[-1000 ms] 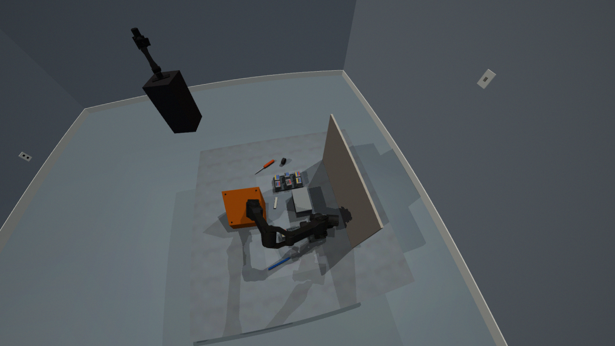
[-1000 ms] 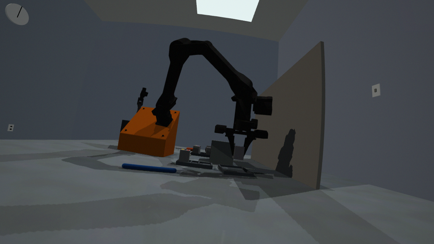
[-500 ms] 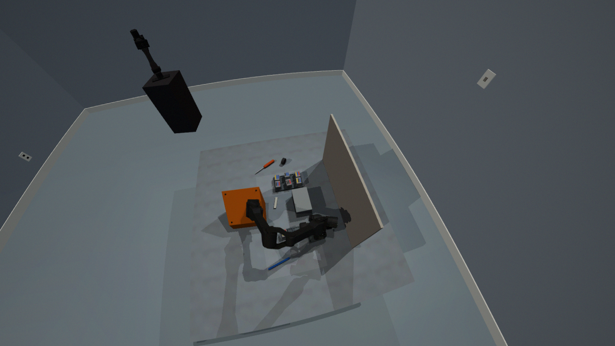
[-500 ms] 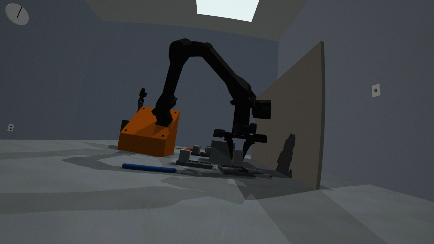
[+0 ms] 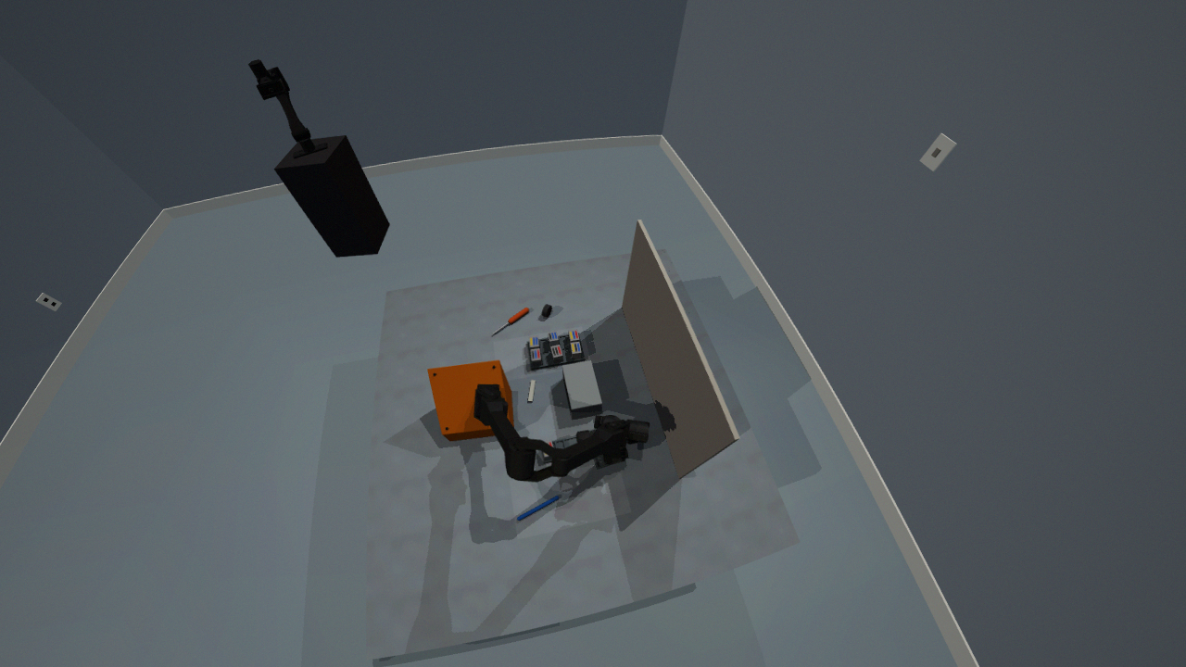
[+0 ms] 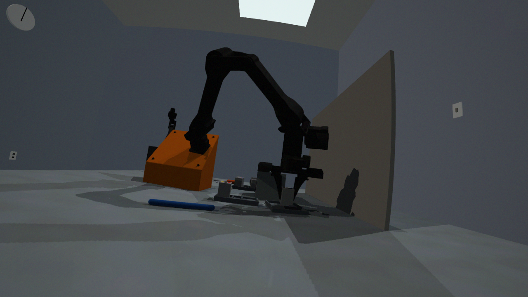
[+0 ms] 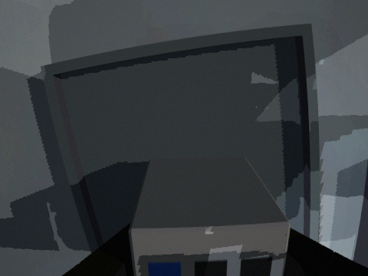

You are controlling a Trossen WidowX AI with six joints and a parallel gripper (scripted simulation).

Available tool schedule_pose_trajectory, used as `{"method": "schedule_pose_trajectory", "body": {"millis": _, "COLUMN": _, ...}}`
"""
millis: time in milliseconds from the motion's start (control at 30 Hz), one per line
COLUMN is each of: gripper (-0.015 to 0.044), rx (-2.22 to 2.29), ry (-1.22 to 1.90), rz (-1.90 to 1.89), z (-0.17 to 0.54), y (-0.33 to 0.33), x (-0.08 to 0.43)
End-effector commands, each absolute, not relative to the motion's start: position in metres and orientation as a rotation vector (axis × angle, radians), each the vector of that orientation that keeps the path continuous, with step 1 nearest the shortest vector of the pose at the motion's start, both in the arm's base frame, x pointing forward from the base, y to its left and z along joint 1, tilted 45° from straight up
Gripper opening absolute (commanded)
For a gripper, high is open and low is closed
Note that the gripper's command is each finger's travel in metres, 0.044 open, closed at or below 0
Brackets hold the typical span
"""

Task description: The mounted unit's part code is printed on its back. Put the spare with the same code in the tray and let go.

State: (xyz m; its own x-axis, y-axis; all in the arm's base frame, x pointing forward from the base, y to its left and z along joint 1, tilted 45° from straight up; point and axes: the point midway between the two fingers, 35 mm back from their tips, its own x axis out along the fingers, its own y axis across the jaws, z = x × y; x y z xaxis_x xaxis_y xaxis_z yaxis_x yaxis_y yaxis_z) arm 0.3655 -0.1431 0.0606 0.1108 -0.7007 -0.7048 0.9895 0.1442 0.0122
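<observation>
My gripper (image 6: 288,194) (image 7: 199,227) is shut on a light grey block (image 6: 287,199) (image 7: 207,192). The block's face toward the wrist camera shows one blue and two black patches. It is upright, low within the outline of the dark square tray (image 6: 291,212) (image 7: 180,46); I cannot tell whether it touches the tray floor. A rack (image 5: 547,365) at the back holds several spares with coloured stripes. A single grey block (image 6: 224,189) stands in a second rack (image 6: 239,201), left of the tray. No printed code is readable. The arm hides the tray in the top view.
A grey box (image 5: 582,386) (image 6: 266,185) stands behind the tray. A tall brown panel (image 5: 675,348) (image 6: 363,136) rises to the right. A blue rod (image 5: 538,508) (image 6: 180,204) lies at the front left. The orange base (image 5: 456,402) (image 6: 173,173) is at the left. A red screwdriver (image 5: 518,316) lies at the back.
</observation>
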Motion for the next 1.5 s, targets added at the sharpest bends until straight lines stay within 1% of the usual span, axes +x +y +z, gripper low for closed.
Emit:
{"method": "schedule_pose_trajectory", "body": {"millis": 0, "gripper": 0.0000, "rx": 0.564, "ry": 0.638, "rz": -1.343, "z": 0.058, "y": -0.146, "x": 0.364}}
{"method": "schedule_pose_trajectory", "body": {"millis": 567, "gripper": 0.0440, "rx": 0.564, "ry": 0.634, "rz": -1.343, "z": 0.060, "y": -0.144, "x": 0.365}}
{"method": "schedule_pose_trajectory", "body": {"millis": 633, "gripper": 0.0440, "rx": 0.567, "ry": 0.636, "rz": -1.343, "z": 0.068, "y": -0.135, "x": 0.366}}
{"method": "schedule_pose_trajectory", "body": {"millis": 833, "gripper": 0.0440, "rx": 0.568, "ry": 0.642, "rz": -1.342, "z": 0.133, "y": -0.071, "x": 0.354}}
{"method": "schedule_pose_trajectory", "body": {"millis": 1467, "gripper": 0.0440, "rx": 0.573, "ry": 0.639, "rz": -1.325, "z": 0.132, "y": -0.069, "x": 0.357}}
